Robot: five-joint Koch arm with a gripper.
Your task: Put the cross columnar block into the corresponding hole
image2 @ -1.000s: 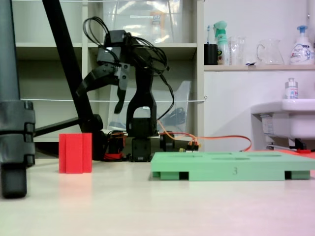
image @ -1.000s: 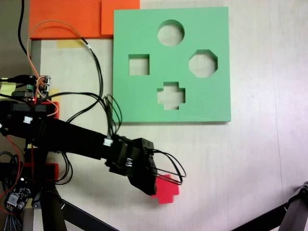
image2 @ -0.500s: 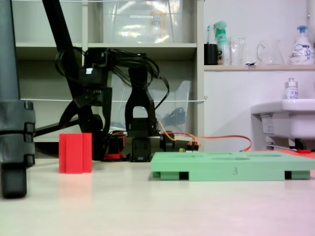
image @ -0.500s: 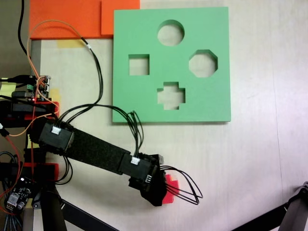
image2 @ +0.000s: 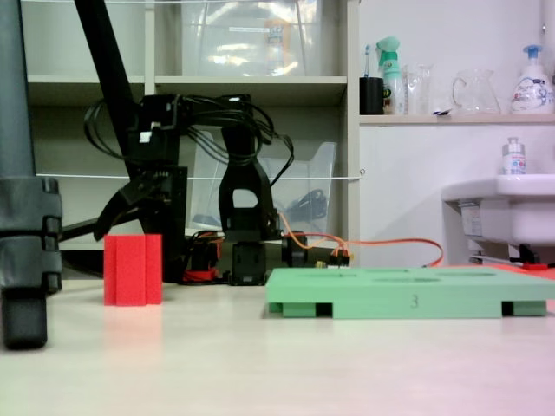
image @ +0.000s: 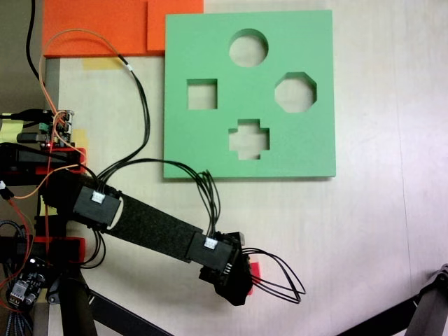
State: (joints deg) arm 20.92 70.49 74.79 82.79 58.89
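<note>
Nothing placed yet: the block (image2: pixel 133 269) stands on the table at six o'clock of the board (image: pixel 308 147), cross hole (image: pixel 249 138) empty. Gripper (image2: pixel 126 227) hovers just above, jaws apparently spread; grasp, carry, insert remain.

Matt foam green board (image: pixel 308 143) and red block (image2: pixel 133 269); smooth pale tabletop (image: pixel 364 231)

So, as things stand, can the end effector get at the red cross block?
Probably yes. In a fixed view the end effector hangs right above the red cross block, which stands upright on the table, apart from the green board; nothing lies between them.
</note>
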